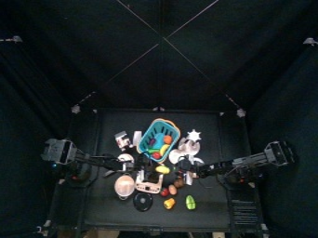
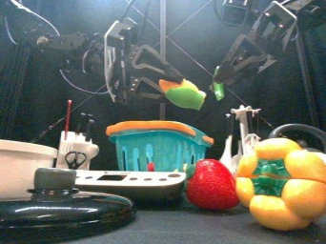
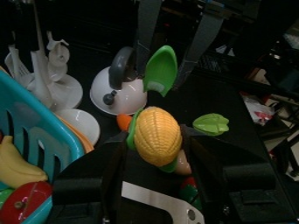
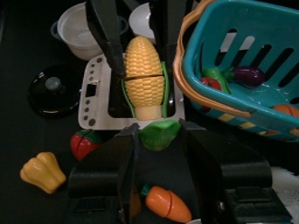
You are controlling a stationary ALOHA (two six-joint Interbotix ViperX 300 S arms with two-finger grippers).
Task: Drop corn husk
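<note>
The left gripper is clamped on the corn cob, held in the air above the middle of the table, beside the teal basket. The right gripper pinches the green corn husk, peeled off the cob's tip. A red strawberry and a yellow bell pepper stand at the front edge

A banana in the basket is cut off by the edge.
</note>
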